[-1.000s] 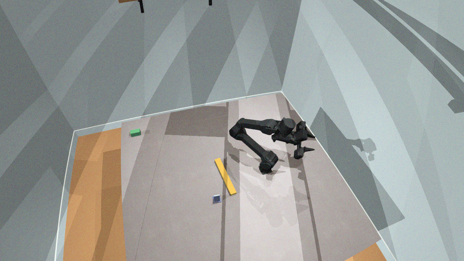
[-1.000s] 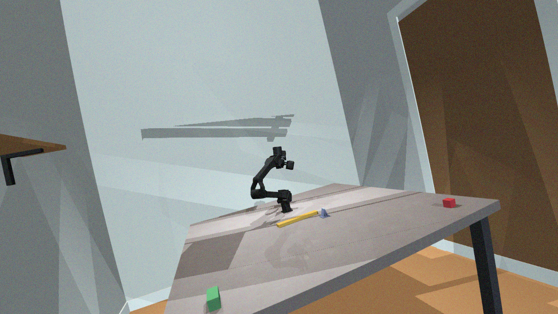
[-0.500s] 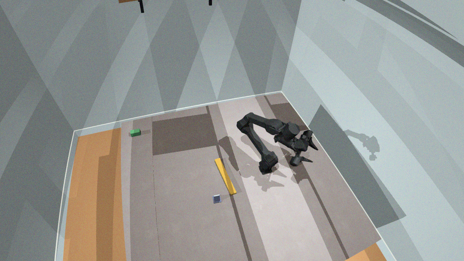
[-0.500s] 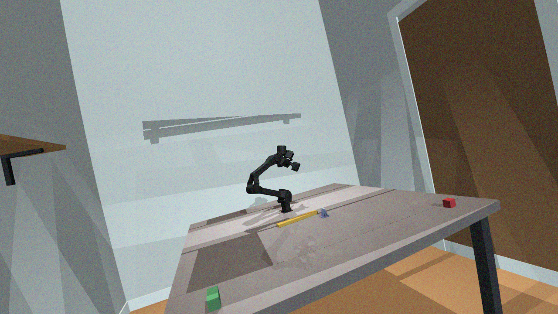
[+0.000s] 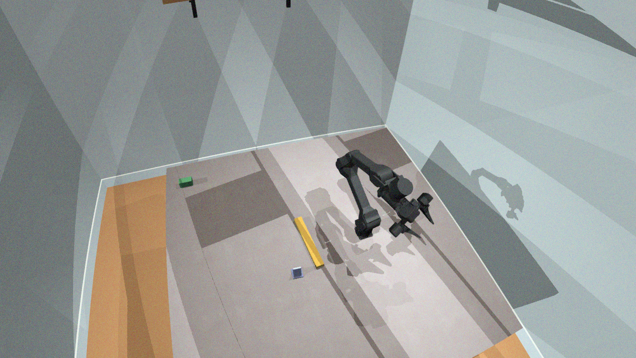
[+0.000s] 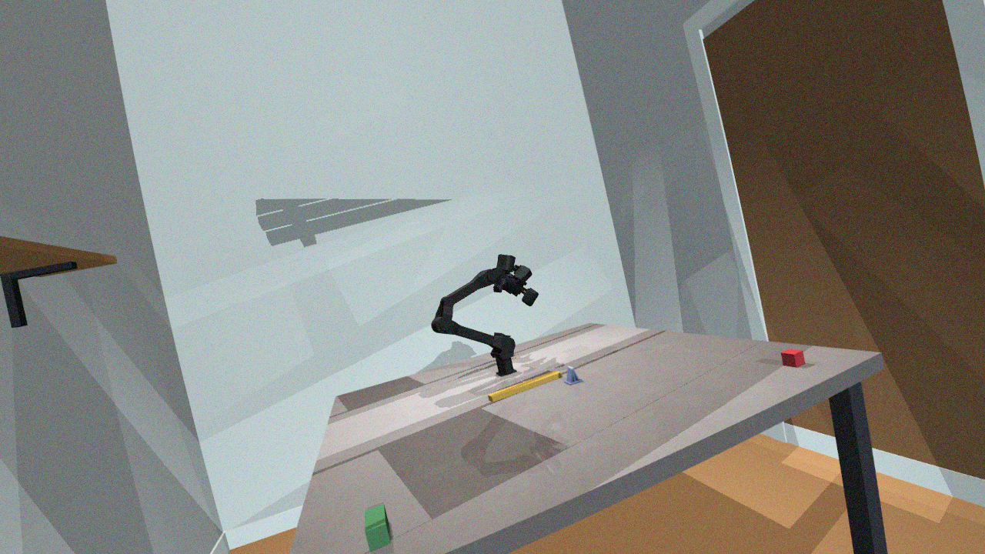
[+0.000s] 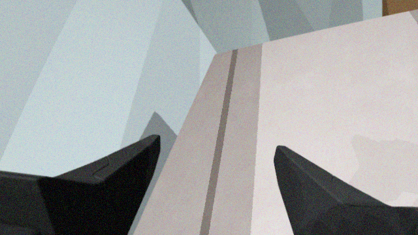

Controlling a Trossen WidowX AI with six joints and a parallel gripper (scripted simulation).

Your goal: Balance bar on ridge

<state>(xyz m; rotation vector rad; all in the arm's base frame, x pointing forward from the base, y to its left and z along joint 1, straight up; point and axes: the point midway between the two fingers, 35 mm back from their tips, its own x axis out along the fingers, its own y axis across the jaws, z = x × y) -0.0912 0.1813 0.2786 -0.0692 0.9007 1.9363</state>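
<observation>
A long yellow bar (image 5: 308, 241) (image 6: 525, 386) lies flat on the grey table (image 5: 249, 294) (image 6: 654, 406) near the arm's base. A small blue-grey ridge (image 5: 296, 272) (image 6: 571, 375), wedge-shaped, stands just off the bar's near end, apart from it. My gripper (image 5: 420, 218) (image 6: 525, 285) (image 7: 217, 147) is open and empty. It hangs high in the air, well to the side of the bar and the ridge. The wrist view shows only the two dark fingers over bare table and wall; the bar and the ridge are outside it.
A green block (image 5: 186, 181) (image 6: 375, 526) lies near one table corner and a red cube (image 6: 792, 357) near another. Walls stand close behind the arm. The table's edges drop to an orange floor (image 5: 124, 267).
</observation>
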